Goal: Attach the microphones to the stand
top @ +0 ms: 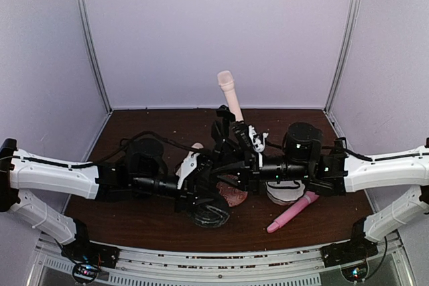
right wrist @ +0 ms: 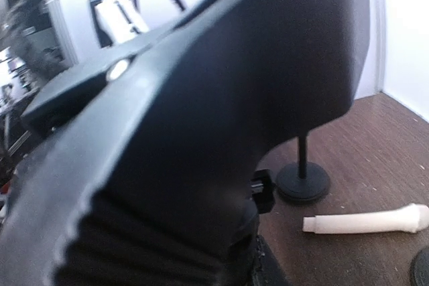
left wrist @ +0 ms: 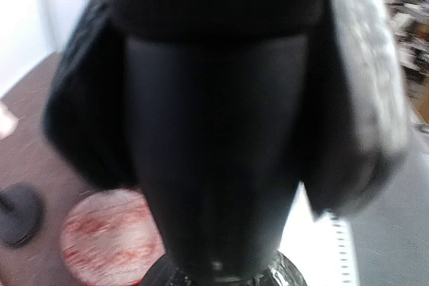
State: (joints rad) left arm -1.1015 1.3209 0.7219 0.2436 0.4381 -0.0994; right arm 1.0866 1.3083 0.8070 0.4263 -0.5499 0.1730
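A cream microphone point(top: 228, 92) stands upright above the middle of the table, its lower end among the black stand parts and both grippers. The stand's round black base point(top: 209, 213) sits below it. My left gripper point(top: 201, 189) is shut on the stand's black tapered body point(left wrist: 214, 165), which fills the left wrist view. My right gripper point(top: 249, 144) is close against the upright microphone's lower end; its jaws are hidden behind a black part. A pink microphone point(top: 293, 212) lies on the table at the right. Another cream microphone point(right wrist: 369, 220) lies flat.
A reddish round dish point(top: 231, 195) and a white dish point(top: 285, 192) lie under the arms. A second small stand with a round base point(right wrist: 303, 180) stands near the lying cream microphone. Walls close the table at the back and sides.
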